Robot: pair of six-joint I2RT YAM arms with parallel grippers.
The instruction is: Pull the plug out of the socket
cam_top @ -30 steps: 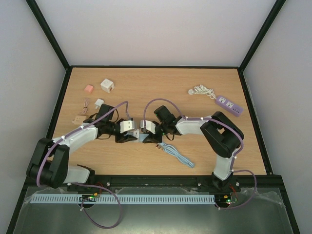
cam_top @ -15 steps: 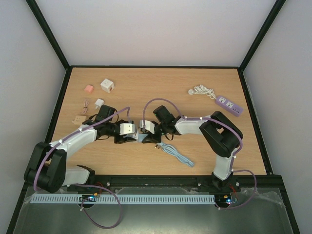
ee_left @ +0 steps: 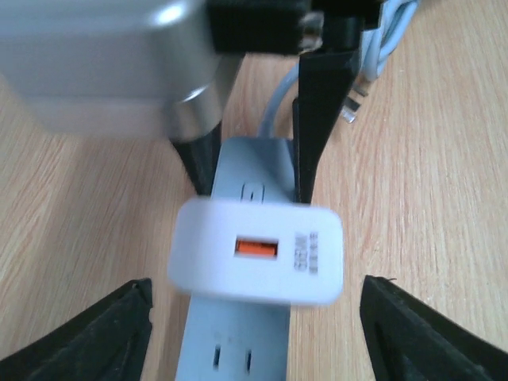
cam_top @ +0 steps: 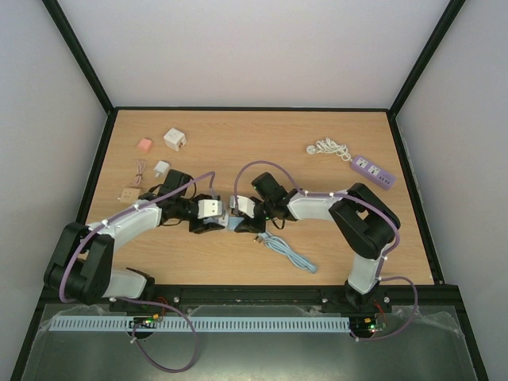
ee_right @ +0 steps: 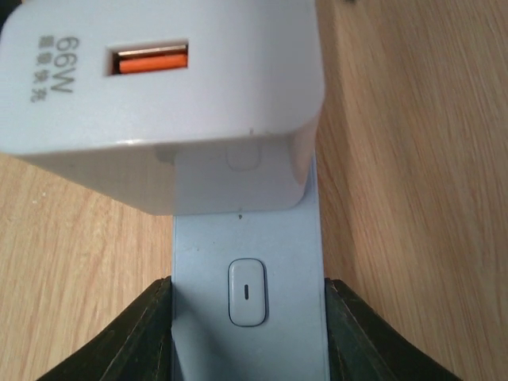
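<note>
Your white charger plug (ee_left: 256, 252) sits on the blue-grey power strip (ee_right: 246, 238) near the middle of the top view, just below centre, orange USB port facing up, and it looks seated in its socket. Your left gripper (ee_left: 258, 282) comes in from the left of the top view with its jaws apart. In its wrist view the two black fingers (ee_left: 103, 333) stand in the lower corners, with bare wood showing between each one and the plug, so nothing is held. Your right gripper (ee_right: 246, 286) comes in from the right and is clamped on the long sides of the power strip, just behind its rocker switch (ee_right: 248, 292). A light-blue cable (cam_top: 287, 252) lies below the strip on the table (cam_top: 333, 230), and a purple power strip (cam_top: 373, 171) rests at the upper right.
</note>
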